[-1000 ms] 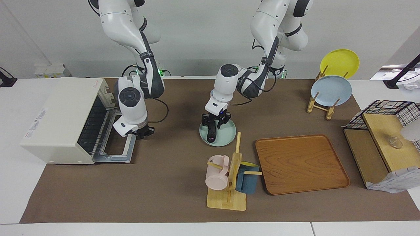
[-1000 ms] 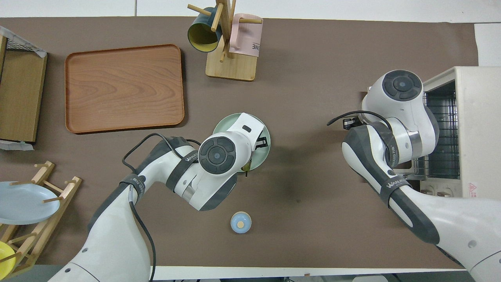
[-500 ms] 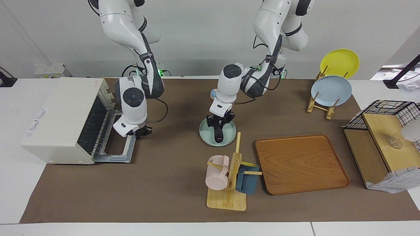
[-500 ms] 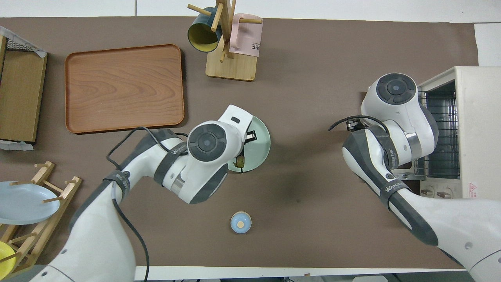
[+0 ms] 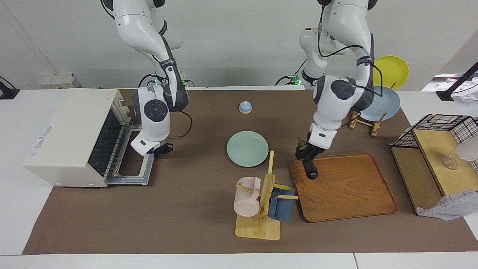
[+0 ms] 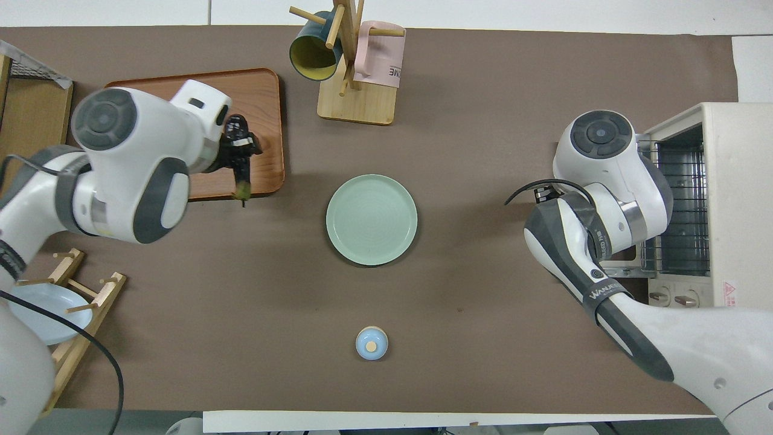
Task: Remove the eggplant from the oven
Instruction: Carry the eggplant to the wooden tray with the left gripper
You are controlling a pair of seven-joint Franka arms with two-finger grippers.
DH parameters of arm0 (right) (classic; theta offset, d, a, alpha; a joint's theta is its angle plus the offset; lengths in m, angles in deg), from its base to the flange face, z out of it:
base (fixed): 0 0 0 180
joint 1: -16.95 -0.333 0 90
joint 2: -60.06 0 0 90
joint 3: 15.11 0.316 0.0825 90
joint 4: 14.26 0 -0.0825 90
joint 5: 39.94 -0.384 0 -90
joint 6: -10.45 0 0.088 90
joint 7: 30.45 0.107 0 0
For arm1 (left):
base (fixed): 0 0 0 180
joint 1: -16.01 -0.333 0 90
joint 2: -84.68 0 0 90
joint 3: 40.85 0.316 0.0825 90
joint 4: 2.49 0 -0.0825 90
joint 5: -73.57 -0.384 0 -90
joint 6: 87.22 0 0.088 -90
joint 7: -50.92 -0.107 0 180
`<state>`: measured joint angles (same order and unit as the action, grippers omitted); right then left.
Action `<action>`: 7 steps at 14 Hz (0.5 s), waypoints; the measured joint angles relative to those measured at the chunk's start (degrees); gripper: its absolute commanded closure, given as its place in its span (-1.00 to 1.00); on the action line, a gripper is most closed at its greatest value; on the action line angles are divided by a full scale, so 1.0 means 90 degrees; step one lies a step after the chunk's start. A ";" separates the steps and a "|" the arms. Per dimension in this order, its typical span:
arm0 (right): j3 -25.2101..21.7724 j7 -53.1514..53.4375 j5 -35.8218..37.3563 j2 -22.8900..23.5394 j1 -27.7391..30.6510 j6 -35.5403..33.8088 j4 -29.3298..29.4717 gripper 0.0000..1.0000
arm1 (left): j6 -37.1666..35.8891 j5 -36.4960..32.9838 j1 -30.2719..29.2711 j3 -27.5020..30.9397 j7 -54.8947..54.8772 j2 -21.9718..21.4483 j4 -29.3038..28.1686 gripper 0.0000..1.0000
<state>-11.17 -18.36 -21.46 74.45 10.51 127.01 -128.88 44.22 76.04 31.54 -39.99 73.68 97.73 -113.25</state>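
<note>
**Eggplant over the tray**

The left hand point(image 5: 307, 158) is clamped on the slim, glossy dark purple eggplant point(image 5: 310, 170), holding it roughly level over the corner of the wooden tray point(image 5: 347, 190) nearest the pale green plate point(image 5: 247, 148). It's well clear of the boxy cream-white toaster oven point(image 5: 71, 136), whose door lies open. Best play: lower gently until it meets wood, then release. The right hand point(image 5: 160, 150) waits, fingers together, over the oven door.

Under my left gripper point(image 5: 307, 158) I see a glossy dark purple eggplant point(image 5: 310, 169) over a smooth reddish wooden tray point(image 5: 347, 194). Beside my right gripper point(image 5: 161, 150), the cream oven point(image 5: 71, 136) looks matt, its metal wire rack point(image 6: 679, 205) shiny.
</note>
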 measured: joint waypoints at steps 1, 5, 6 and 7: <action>0.0016 -0.0151 -0.0002 -0.0012 0.0000 -0.0353 0.0215 0.98 | -0.0014 0.0000 -0.0337 0.0003 -0.0568 0.0151 0.0201 1.00; 0.0003 -0.0415 -0.0014 -0.0393 0.0172 -0.1105 0.0608 0.90 | 0.0094 -0.0193 -0.0748 -0.0037 -0.1321 0.0957 0.0773 -0.99; -0.0013 -0.0528 -0.0006 -0.0533 0.0233 -0.1196 0.0620 0.85 | 0.0146 -0.0214 -0.0738 -0.0077 -0.1322 0.1064 0.0772 -1.00; -0.0029 -0.0644 -0.0003 -0.0655 0.0303 -0.1275 0.0628 0.83 | 0.0141 -0.0223 -0.0729 -0.0099 -0.1322 0.1088 0.0780 -1.00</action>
<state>-11.43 -24.15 -21.49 68.56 13.24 115.53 -123.22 45.49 74.04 24.98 -40.88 61.79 107.52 -106.23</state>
